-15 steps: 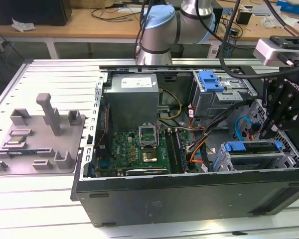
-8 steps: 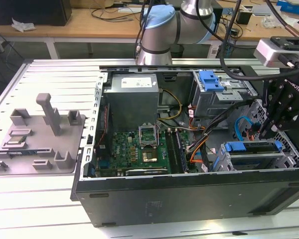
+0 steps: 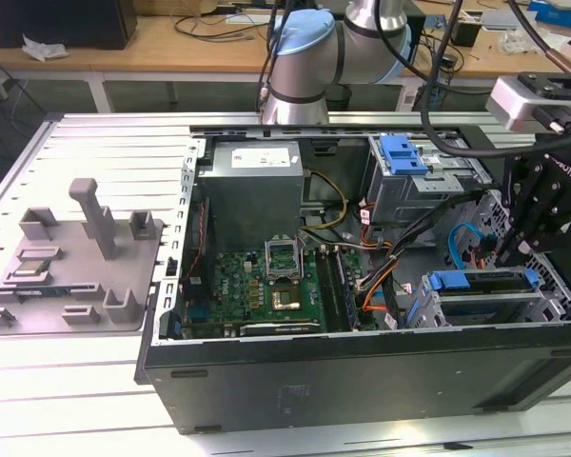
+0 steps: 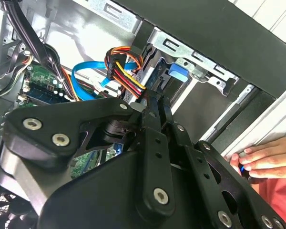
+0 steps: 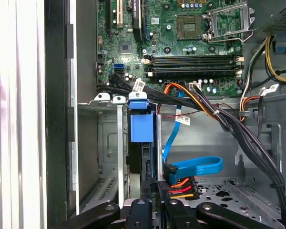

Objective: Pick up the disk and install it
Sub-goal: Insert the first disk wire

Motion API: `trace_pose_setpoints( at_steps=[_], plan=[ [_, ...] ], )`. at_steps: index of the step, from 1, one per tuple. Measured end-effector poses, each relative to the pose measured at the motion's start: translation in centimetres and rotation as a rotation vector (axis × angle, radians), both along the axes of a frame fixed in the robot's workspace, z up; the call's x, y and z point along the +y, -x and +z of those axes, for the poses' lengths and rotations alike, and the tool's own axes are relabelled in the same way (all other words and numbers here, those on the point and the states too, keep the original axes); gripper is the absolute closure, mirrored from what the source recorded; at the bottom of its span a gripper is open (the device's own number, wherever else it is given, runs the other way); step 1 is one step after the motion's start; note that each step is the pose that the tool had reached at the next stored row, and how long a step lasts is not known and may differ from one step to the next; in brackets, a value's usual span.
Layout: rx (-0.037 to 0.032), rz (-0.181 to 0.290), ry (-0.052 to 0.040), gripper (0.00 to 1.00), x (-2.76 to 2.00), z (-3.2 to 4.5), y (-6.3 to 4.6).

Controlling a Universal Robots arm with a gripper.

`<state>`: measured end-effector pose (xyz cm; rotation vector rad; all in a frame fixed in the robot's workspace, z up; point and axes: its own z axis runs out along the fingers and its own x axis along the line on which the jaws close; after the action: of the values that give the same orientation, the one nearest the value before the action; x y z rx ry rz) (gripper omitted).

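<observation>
The disk (image 3: 476,281) stands on edge in the lower drive cage at the exterior view's right of the open computer case, its blue carrier rail on top. In the first wrist view the disk (image 5: 139,126) shows edge-on between the cage's metal rails, blue tab towards the motherboard. My gripper (image 5: 152,187) is at the disk's rear end, black fingers close together on either side of its edge. The gripper (image 4: 157,102) points at the blue tab (image 4: 177,71) in the second wrist view. From outside, the gripper (image 3: 516,255) hangs over the cage's right end.
A blue data cable (image 5: 195,167) and an orange, red and yellow power plug (image 5: 181,183) lie right beside the fingers. A bundle of black cables (image 5: 238,133) crosses the case. A bare blue bracket (image 3: 404,152) sits on the upper bay. A person's hand (image 4: 267,157) is beside the case.
</observation>
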<state>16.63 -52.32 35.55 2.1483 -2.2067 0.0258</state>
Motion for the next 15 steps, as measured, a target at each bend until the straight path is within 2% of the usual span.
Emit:
trace_pose_setpoints(
  at_steps=[5, 15],
  plan=[
    [0.0, 0.0, -0.0134, 0.84, -0.14, 0.0, -0.11],
    [0.0, 0.0, -0.0196, 0.84, -0.41, 0.0, -0.2]
  ],
)
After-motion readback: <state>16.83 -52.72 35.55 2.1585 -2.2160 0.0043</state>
